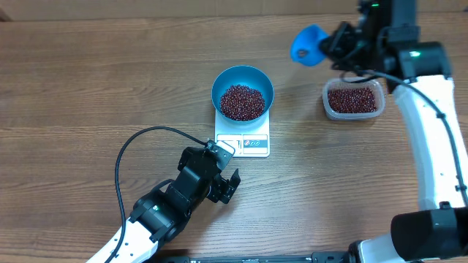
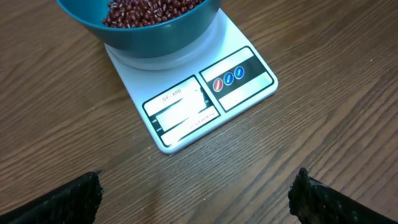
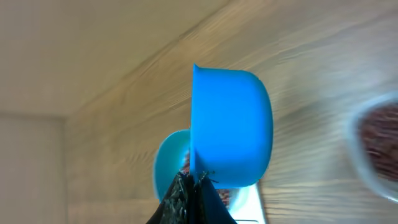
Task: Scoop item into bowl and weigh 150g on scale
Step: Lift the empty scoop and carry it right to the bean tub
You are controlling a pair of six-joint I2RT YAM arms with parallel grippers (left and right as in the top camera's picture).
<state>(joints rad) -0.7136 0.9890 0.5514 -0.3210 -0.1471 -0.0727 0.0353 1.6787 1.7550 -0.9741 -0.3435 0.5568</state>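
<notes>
A deep blue bowl (image 1: 219,82) sits on a white scale (image 1: 244,144), already holding a mound of dark red beans (image 1: 242,101). The right gripper (image 1: 330,45), clamped on a small blue scoop (image 1: 309,45), hangs near a clear tub (image 1: 327,98) of more beans. The left gripper (image 1: 225,171) rests wide open beside the scale. The display is unreadable, so it cannot be told whether the weight is reached.

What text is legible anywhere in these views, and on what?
"SF-400": on the scale, above its display window.
The display window is washed out by glare, no digits readable.
The small print beside it and the button symbols are too small to read.
No text seen on the bowl, scoop or tub.
</notes>
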